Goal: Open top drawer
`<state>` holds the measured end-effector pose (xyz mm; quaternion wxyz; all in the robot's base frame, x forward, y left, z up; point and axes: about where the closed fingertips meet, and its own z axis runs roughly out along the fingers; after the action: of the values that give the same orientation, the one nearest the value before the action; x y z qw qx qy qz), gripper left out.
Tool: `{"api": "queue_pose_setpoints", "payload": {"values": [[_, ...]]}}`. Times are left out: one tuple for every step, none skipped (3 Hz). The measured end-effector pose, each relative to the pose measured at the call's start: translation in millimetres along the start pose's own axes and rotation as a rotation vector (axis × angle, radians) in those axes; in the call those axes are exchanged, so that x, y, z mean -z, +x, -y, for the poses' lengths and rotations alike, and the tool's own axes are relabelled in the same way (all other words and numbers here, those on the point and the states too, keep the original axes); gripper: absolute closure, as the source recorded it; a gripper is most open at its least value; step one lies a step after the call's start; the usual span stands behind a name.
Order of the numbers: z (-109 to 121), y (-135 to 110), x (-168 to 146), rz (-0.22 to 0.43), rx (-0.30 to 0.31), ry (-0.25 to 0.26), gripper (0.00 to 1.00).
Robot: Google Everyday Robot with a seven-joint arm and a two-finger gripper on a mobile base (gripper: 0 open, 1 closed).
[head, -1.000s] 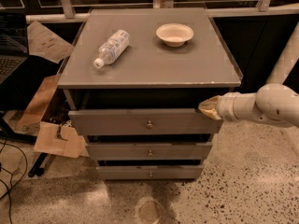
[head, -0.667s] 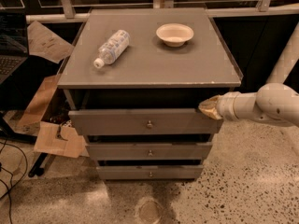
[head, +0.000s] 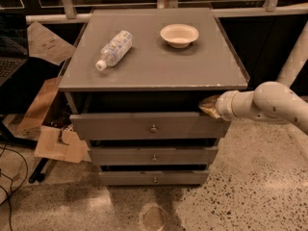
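The grey cabinet [head: 154, 69] stands on a speckled floor. The top drawer [head: 115, 126] sits just under its top, the front standing proud of the two lower drawers [head: 120, 155] with a dark gap above it, so I'd say it is partly out and the pull is in hand. The white arm [head: 269, 102] reaches in from the right. The gripper [head: 210, 106] is at the drawer's upper right corner, its tip in that gap at the front's top edge; whether the claw is apart, together or clamped on the edge I cannot tell. The next move, as I judge it, calls for a straight, level pull outward, so the tip doesn't slip off the corner. On top lie a bottle [head: 113, 49] on its side and a bowl [head: 179, 34], well apart; a jerk could roll the bottle. The knob [head: 153, 128] at the front's centre is free
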<state>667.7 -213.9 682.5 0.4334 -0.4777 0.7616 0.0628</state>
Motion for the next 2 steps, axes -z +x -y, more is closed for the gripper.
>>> {"api": "queue_pose_setpoints", "payload": {"values": [[-4.0, 1.3, -5.6, -0.008, 0.009, -0.021, 1.0], [-5.1, 5.7, -4.5, -0.021, 0.009, -0.03, 1.0]]}}
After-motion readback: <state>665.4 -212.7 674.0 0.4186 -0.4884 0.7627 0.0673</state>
